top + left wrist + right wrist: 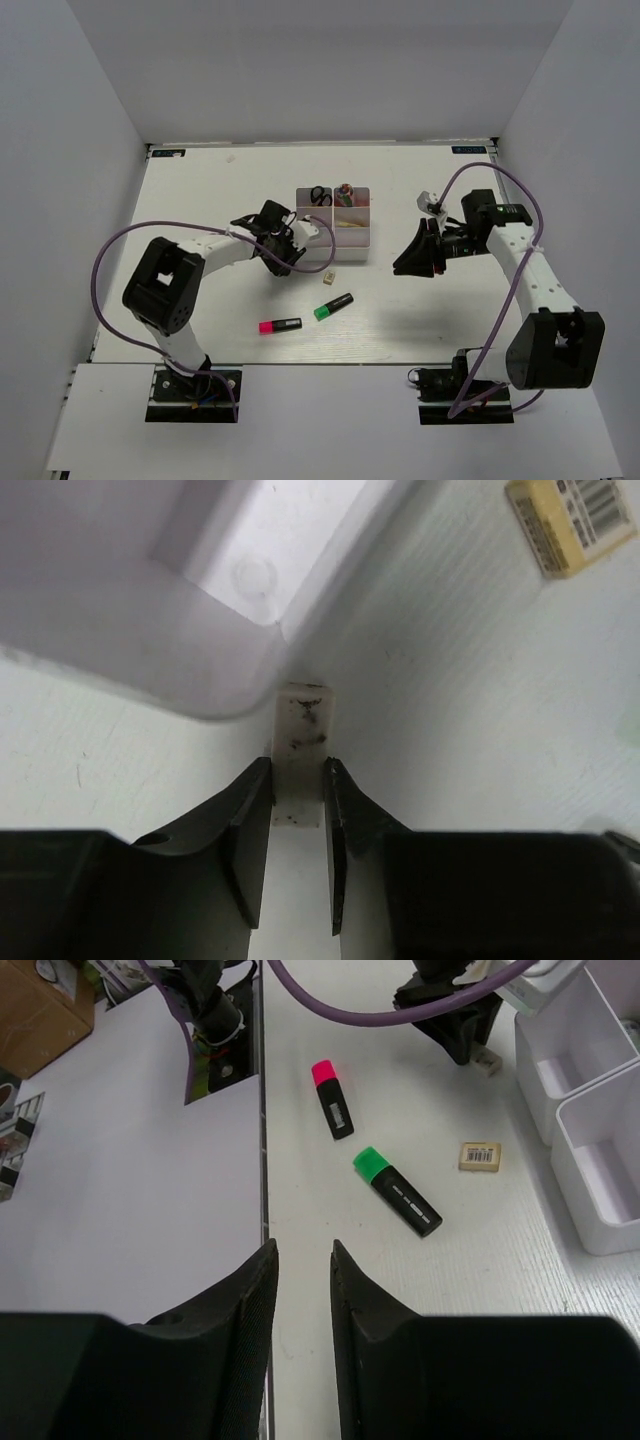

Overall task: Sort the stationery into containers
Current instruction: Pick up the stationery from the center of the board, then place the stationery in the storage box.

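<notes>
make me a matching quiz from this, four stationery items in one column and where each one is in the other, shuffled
Items
1. black-handled scissors
2. green highlighter
3. smudged white eraser
4. pink highlighter

Places
A. pinched in the left gripper
B. on the table, nearest the arm bases
C. in the far-left bin of the containers
D. on the table, just right of the pink highlighter in the top view

Pairs: 1-C, 2-D, 3-A, 4-B
</notes>
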You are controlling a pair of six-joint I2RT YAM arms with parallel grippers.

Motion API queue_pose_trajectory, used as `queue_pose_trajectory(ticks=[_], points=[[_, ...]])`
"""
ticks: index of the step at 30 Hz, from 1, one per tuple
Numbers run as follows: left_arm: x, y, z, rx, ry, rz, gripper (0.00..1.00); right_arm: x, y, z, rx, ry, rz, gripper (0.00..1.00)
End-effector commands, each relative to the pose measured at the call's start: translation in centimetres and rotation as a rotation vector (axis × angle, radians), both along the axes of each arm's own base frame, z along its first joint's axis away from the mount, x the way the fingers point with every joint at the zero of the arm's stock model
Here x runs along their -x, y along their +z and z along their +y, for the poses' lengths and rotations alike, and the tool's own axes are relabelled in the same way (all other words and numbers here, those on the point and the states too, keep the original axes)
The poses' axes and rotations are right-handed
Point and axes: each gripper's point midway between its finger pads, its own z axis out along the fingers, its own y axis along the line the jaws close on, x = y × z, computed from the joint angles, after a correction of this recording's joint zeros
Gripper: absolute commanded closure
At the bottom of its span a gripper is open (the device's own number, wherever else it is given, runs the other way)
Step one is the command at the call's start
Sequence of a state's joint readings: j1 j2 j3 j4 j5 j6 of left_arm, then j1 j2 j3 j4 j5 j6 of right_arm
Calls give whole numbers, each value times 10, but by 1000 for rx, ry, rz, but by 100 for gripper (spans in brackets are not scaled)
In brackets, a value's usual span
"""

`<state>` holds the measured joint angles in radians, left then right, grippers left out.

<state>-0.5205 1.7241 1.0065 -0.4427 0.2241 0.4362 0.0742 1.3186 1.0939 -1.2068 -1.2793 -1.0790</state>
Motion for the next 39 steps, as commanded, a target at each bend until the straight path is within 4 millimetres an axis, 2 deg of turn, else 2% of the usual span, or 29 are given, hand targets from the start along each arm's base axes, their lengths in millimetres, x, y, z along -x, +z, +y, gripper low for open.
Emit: queue_pose_trajectory(ticks=[1,3,4,8,13,14,16,17,18,19,20,21,22,23,25,26,28,31,35,38,39], points=[[7,26,3,9,14,-35,71,-8,1,-1,15,-39,-34,69],[14,48,4,39,23,-51,74,-8,2,-1,16,-41,-43,70],[17,52,3,50,22,-50,75,-8,3,-1,16,-43,-47,70],[16,95,-3,138,34,-128,82,-7,5,-1,11,-40,-41,70],[6,117,-17,145,22,-153,86,-6,8,0,3,-39,-41,73],[-1,116,-21,133,23,-145,87,-5,8,0,4,-40,-37,75],[-10,130,-34,146,14,-176,90,-5,7,0,12,-46,-35,84],[-14,125,-37,137,17,-169,90,-11,5,-1,21,-53,-57,90],[-21,134,-43,146,19,-192,92,-10,2,-2,40,-68,-23,99],[-22,138,-48,150,12,-201,93,-14,2,-2,46,-78,-44,100],[-25,128,-50,128,18,-185,93,-20,1,-3,57,-94,-63,100],[-28,128,-52,127,17,-185,94,-19,-5,-4,70,-104,-42,100],[-35,140,-56,140,18,-213,95,-17,-4,-4,80,-114,-44,100],[-37,132,-59,126,18,-197,95,-22,-4,-5,78,-121,-72,100],[-43,138,-65,131,14,-205,95,-19,-7,-5,82,-130,-52,100],[-44,130,-67,118,9,-192,95,-19,-8,-5,83,-131,-54,100],[-49,132,-70,107,6,-199,94,-19,-7,-5,82,-133,-54,100],[-55,123,-73,83,5,-197,90,-20,-7,-6,81,-133,-50,100],[-63,115,-76,67,11,-192,84,-18,-7,-5,75,-125,-50,100],[-62,113,-80,70,8,-188,76,-18,-6,-5,73,-125,-53,100],[-62,112,-78,69,12,-187,68,-18,-6,-5,74,-123,-55,100]])
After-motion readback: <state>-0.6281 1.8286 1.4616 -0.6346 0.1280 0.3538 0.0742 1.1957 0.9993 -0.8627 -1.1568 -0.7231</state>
